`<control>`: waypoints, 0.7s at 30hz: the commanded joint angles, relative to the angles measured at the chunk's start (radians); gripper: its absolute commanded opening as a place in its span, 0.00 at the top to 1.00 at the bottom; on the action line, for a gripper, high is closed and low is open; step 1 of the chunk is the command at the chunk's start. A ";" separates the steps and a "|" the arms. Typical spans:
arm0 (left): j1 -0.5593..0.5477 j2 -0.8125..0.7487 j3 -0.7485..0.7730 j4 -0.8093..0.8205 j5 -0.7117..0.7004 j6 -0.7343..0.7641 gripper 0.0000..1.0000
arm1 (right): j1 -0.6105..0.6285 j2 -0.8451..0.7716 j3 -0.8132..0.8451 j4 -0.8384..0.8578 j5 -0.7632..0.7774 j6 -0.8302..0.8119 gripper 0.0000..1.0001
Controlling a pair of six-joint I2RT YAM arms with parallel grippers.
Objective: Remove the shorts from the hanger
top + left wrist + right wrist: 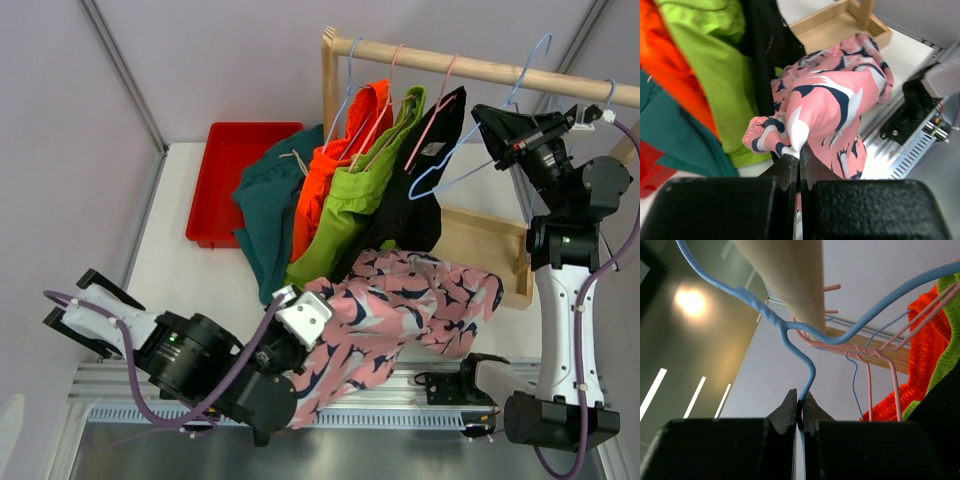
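The pink shorts with a navy-and-white pattern [410, 300] lie off the hanger on the table's near side. My left gripper [300, 318] is shut on a fold of them [830, 110], its jaws pinched on the fabric [800, 156]. My right gripper [487, 118] is shut on the wire of an empty blue hanger [450, 170] whose hook is off the wooden rail [480, 68]; the wire [790, 335] runs between its jaws [801, 402]. Orange [325, 170], lime green [355, 200] and black shorts [420, 200] hang on hangers. The dark teal shorts [265, 210] drape at the left.
A red tray [230, 170] sits at the back left, partly under the teal shorts. The rack's wooden base frame [490, 245] lies on the table behind the pink shorts. A metal rail runs along the table's near edge [430, 385].
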State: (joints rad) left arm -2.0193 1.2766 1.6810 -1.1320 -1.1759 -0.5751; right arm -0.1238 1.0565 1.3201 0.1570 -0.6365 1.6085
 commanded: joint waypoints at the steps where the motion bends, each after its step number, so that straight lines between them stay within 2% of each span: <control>1: 0.007 -0.035 0.028 -0.338 -0.104 -0.172 1.00 | -0.028 -0.019 -0.028 0.137 -0.035 0.036 1.00; 5: 0.068 -0.135 0.020 -0.333 -0.114 -0.157 1.00 | -0.033 -0.058 -0.117 0.148 -0.049 0.048 1.00; 6: 0.098 -0.154 0.014 -0.319 -0.119 -0.103 1.00 | -0.033 -0.070 -0.133 0.144 -0.052 0.047 1.00; 8: 0.137 -0.215 -0.010 -0.174 -0.114 0.022 1.00 | -0.036 -0.111 -0.169 0.130 -0.055 0.042 1.00; 9: 0.181 -0.239 -0.062 -0.094 -0.094 0.182 1.00 | -0.036 -0.125 -0.205 0.122 -0.055 0.031 1.00; 10: 0.206 -0.262 -0.079 0.061 -0.082 0.260 1.00 | -0.036 -0.153 -0.219 0.112 -0.055 0.025 1.00; 11: 0.237 -0.311 -0.098 0.142 -0.061 0.335 1.00 | -0.036 -0.165 -0.234 0.090 -0.054 0.018 1.00; 12: 0.299 -0.338 -0.148 0.222 -0.035 0.479 1.00 | -0.036 -0.176 -0.257 0.076 -0.055 0.007 1.00; 13: 0.335 -0.361 -0.161 0.351 0.019 0.539 1.00 | -0.036 -0.194 -0.266 0.047 -0.060 -0.010 1.00; 14: 0.378 -0.396 -0.168 0.404 0.047 0.587 1.00 | -0.036 -0.204 -0.277 0.038 -0.061 -0.018 1.00; 15: 0.465 -0.405 -0.167 0.440 0.077 0.675 1.00 | -0.036 -0.213 -0.291 0.032 -0.060 -0.022 1.00; 17: 0.549 -0.389 -0.136 0.486 0.154 0.763 1.00 | -0.036 -0.240 -0.324 0.015 -0.060 -0.033 1.00; 18: 0.635 -0.372 -0.110 0.488 0.176 0.787 1.00 | -0.036 -0.246 -0.332 0.009 -0.061 -0.039 1.00; 20: 0.720 -0.335 -0.084 0.492 0.251 0.819 1.00 | -0.036 -0.265 -0.346 -0.022 -0.060 -0.065 1.00; 21: 0.798 -0.307 -0.048 0.500 0.281 0.842 1.00 | -0.036 -0.266 -0.349 -0.031 -0.057 -0.074 1.00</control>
State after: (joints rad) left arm -1.3476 0.8944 1.5681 -0.7662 -1.0290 0.0723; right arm -0.1661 0.8169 1.0054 0.2363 -0.6155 1.5837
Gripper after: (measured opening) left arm 0.005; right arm 0.041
